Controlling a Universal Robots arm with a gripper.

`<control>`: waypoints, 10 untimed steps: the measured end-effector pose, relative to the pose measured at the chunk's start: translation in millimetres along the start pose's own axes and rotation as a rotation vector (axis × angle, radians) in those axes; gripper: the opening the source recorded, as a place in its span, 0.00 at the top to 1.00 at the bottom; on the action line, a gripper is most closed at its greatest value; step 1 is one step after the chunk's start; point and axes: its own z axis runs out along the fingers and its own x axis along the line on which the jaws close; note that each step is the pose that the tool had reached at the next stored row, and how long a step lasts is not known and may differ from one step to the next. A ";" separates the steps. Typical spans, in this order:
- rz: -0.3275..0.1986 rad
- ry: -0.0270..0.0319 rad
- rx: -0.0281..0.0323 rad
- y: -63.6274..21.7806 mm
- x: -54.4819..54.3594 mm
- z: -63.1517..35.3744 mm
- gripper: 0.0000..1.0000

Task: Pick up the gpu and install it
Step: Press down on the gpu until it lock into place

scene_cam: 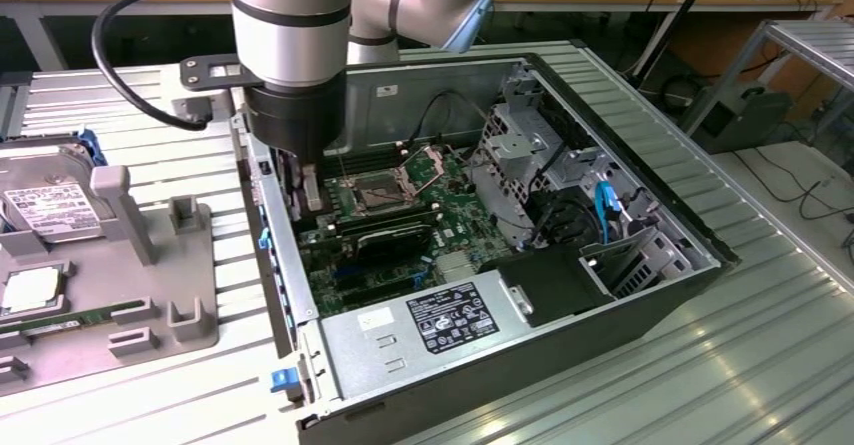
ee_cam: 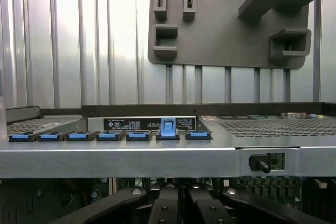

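Note:
The open computer case lies on its side on the ribbed metal table. The gpu, a dark flat card, sits on the green motherboard just below the CPU socket. My gripper reaches down inside the case along the wall at the exterior view's left, at the card's end nearest that wall. Whether it touches the card is hidden by the arm. In the wrist view the black fingers meet with no gap, under the case's rear panel, which carries a row of blue slot clips; one clip stands raised.
A grey fixture tray at the exterior view's left holds a silver drive, a CPU and a green memory strip. Inside the case are the power supply and a drive cage. The tray also appears beyond the case wall.

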 end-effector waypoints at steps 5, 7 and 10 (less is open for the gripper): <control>0.000 0.0000 -0.0001 2.1 0.1 -0.5 0.89; 0.000 0.0000 0.0000 2.2 0.1 -0.6 0.89; 0.000 0.0002 -0.0004 2.2 0.2 -2.5 0.89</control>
